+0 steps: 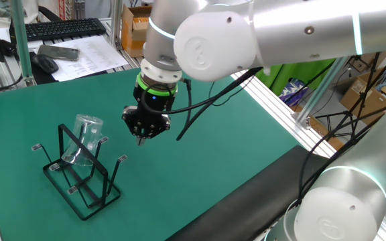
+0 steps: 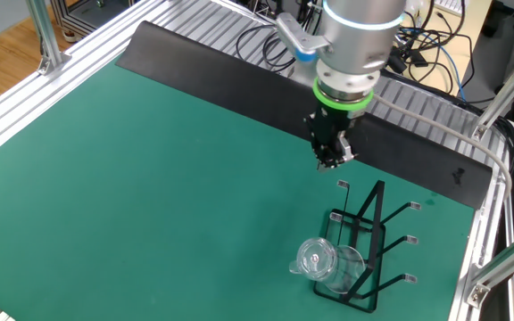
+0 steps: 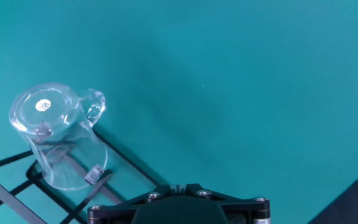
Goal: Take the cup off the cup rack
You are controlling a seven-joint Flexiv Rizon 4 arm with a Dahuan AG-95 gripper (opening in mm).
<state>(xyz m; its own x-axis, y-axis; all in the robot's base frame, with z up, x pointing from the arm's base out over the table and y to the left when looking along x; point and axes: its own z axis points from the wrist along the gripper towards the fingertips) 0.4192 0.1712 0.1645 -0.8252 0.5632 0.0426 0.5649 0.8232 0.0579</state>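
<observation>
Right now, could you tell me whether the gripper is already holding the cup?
No, the gripper hangs shut and empty over the green mat, apart from the cup, which sits upside down on a prong of the cup rack.

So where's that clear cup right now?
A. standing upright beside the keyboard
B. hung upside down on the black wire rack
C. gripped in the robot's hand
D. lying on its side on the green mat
B: the cup sits bottom-up over a prong of the rack, while the hand hangs beside it, shut and holding nothing.
</observation>
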